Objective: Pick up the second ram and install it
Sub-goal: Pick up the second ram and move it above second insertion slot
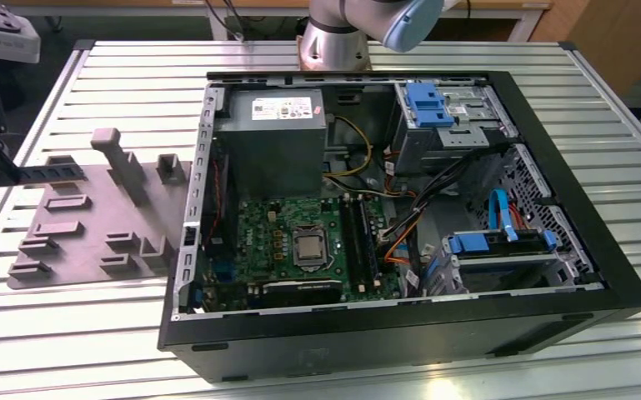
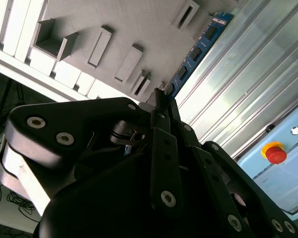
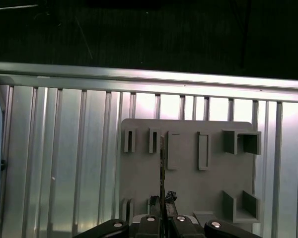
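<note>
The second ram (image 1: 49, 173) is a thin dark stick lying level over the far-left corner of the grey fixture (image 1: 87, 225), at the exterior view's left. My gripper (image 1: 7, 173) is shut on the middle part of it. In the second wrist view the black fingers (image 2: 159, 116) pinch the stick (image 2: 196, 52), whose chips run away from the gripper beside the fixture (image 2: 139, 25). The first wrist view has the ram (image 3: 162, 166) edge-on, rising from the gripper (image 3: 164, 201) across the fixture (image 3: 188, 188). Whether the stick touches the fixture, I cannot tell.
An open computer case (image 1: 587, 250) stands in the middle of the slatted metal table (image 1: 109, 83), with its motherboard (image 1: 264, 225) and long black sockets (image 1: 356, 242) facing up. The arm's base (image 1: 337, 37) is behind the case. A red button (image 2: 274, 152) sits on a pale box.
</note>
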{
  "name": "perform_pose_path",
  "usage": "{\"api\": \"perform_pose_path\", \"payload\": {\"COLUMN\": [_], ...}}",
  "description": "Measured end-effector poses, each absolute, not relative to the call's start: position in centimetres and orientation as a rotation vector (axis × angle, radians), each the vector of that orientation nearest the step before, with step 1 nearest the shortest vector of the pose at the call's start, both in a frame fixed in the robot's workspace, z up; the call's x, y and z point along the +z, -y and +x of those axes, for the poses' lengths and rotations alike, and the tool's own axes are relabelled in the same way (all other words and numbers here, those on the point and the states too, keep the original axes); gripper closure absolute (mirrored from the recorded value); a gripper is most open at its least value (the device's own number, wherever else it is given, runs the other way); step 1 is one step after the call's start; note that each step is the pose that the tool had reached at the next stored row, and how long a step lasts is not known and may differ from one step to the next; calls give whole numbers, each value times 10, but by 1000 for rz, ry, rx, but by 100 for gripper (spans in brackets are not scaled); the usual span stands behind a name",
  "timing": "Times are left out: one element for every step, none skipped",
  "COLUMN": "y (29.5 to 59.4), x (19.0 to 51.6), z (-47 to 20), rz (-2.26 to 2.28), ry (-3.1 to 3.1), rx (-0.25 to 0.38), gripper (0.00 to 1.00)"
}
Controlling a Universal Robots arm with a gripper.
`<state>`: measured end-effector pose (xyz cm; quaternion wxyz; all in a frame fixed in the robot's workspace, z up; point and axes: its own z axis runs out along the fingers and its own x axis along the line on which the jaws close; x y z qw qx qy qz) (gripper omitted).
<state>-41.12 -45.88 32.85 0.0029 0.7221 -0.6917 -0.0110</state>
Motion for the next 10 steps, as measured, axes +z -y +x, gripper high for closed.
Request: {"api": "perform_pose_path", "payload": {"y": [459,459,459,459,459,459,459,459,459,459], "x": [329,329,329,329,330,330,330,330,330,330], "z": [-411,-411,-411,-411,-411,-411,-411,-411,-411,-411], "rz": [2264,2264,2264,2264,2264,2264,2264,2264,2264,2264], "ry": [2169,2169,2169,2169,2169,2169,2169,2169,2169,2169], "rx": [-35,-35,-35,-35,-35,-35,-35,-35,-35,-35], "gripper": [86,86,86,86,86,86,86,86,86,86]}}
